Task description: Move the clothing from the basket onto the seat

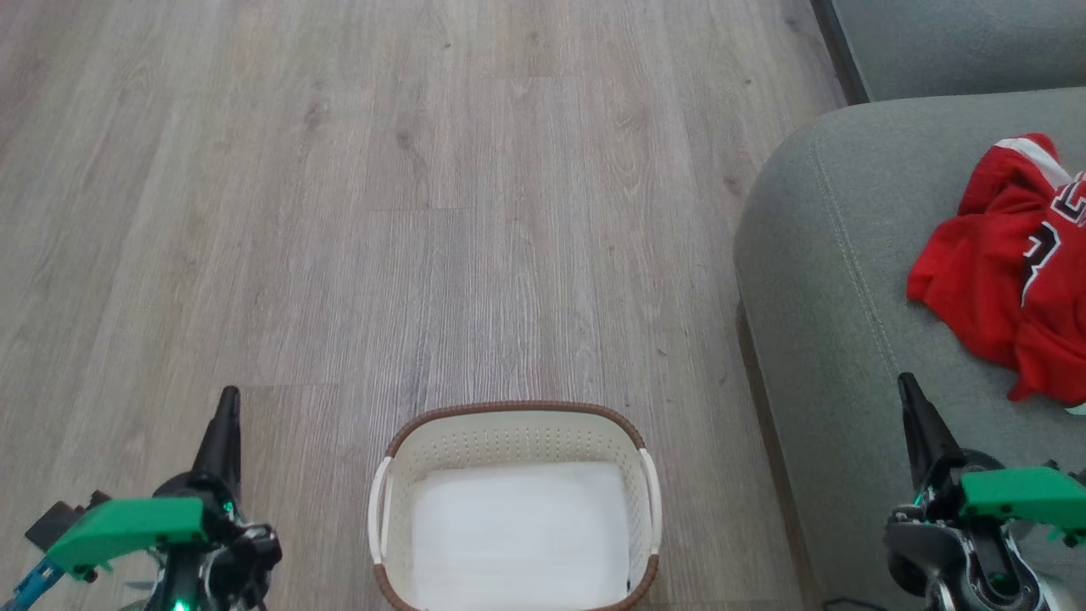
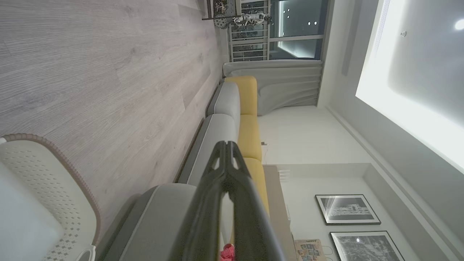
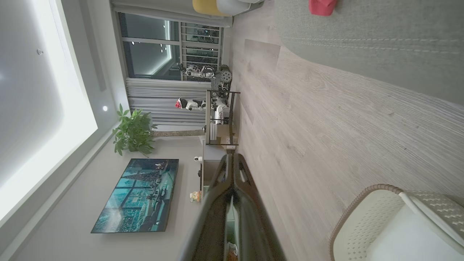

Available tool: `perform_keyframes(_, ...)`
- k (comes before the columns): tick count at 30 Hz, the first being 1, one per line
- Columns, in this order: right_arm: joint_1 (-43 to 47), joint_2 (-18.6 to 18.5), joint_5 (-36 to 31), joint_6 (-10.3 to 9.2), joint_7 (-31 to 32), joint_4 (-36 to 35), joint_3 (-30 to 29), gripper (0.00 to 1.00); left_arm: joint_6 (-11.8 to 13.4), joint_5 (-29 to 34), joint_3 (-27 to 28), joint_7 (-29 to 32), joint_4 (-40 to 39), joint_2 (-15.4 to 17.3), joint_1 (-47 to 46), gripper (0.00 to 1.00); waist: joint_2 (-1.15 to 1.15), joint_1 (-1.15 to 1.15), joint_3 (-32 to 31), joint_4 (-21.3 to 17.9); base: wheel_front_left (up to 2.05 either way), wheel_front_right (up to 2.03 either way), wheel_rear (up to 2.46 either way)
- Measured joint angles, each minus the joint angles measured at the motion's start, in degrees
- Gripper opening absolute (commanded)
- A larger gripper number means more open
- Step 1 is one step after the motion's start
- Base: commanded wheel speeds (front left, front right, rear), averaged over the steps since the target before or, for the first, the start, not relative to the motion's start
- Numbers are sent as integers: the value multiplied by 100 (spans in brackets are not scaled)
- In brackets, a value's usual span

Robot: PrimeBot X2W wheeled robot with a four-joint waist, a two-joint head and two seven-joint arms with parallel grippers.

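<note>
Both closed, empty: L gripper (image 1: 229, 399), R gripper (image 1: 909, 390). Head view: crumpled red clothing (image 1: 1010, 280) on grey stitched seat (image 1: 831, 280); perforated oval basket (image 1: 509, 412). R wrist view adds wall TV (image 3: 137, 195).

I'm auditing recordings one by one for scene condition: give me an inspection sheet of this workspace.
Surface: grey wood-look floor.
Job's things: basket on the floor, no clothing seen inside; red clothing lying on the grey seat.
Clutter: nothing seen.
Grippers: left gripper and right gripper both shut, fingers together, holding nothing.
Cables: nothing seen.
Surroundings: television, potted plant, framed pictures.
</note>
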Motion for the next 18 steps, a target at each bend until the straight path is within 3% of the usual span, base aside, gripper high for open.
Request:
perform_keyframes(6, -112, 22, 261, 0, 74, 31, -18, 0, -10, -293, 65, 49, 3, -32, -90, 0, 0, 0, -5, -12, 0, 0, 0)
perform_keyframes(18, -112, 38, 291, 0, 105, 34, -22, 0, -10, -294, 67, 49, 3, -44, -88, 0, 0, 0, -5, -12, 0, 0, 0)
